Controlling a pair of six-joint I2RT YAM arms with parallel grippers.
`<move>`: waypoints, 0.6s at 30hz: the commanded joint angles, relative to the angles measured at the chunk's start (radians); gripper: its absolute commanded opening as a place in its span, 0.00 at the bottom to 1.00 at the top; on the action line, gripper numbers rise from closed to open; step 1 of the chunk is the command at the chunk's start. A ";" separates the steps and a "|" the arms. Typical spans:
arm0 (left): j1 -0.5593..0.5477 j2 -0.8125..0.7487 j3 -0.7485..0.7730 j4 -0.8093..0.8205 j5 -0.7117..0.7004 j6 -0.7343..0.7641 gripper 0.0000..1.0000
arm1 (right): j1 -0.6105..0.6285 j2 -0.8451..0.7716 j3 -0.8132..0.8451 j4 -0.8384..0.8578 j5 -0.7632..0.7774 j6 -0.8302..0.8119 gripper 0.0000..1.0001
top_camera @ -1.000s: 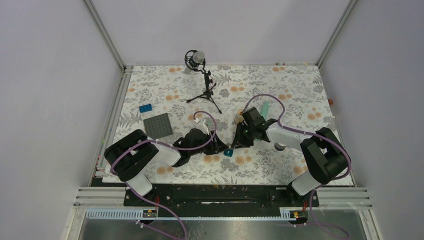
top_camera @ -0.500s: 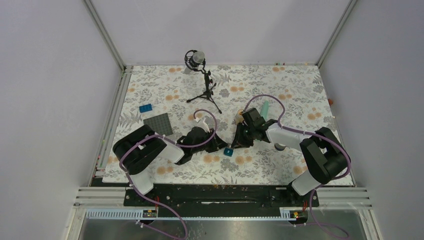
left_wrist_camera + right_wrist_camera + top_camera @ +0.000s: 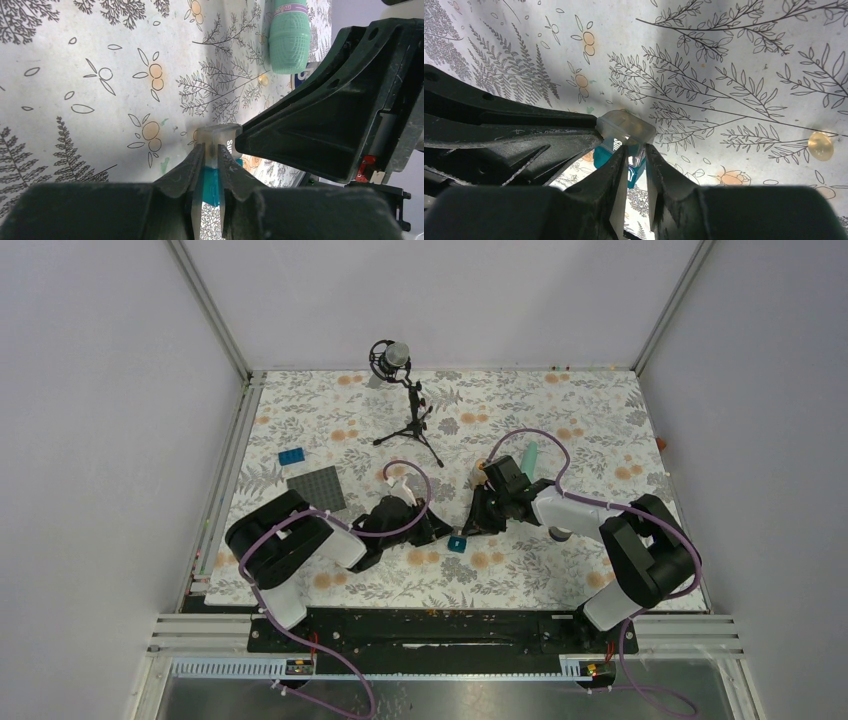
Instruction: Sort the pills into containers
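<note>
Both arms meet over the teal box (image 3: 458,543), which sits on the flowered worktop (image 3: 560,410) at about 6 o'clock from its centre. The left pincer (image 3: 210,150) is squeezed fully together on the box's clear lid (image 3: 626,127), coming in from the box's 9 o'clock in the top view. The right pincer (image 3: 634,160) comes in from 1 o'clock and is drawn to a narrow gap, with the box's clear-and-teal edge filling the space between its fingers. One amber pill (image 3: 821,146) lies loose on the cloth at 3 o'clock of that pincer in the right wrist view. The mint-green bottle (image 3: 529,454) lies at 1 o'clock from the box, well apart.
</note>
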 commanded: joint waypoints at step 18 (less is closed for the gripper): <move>0.060 -0.594 0.085 -0.584 -0.245 0.299 0.88 | -0.022 -0.302 0.305 -0.414 0.335 -0.209 0.57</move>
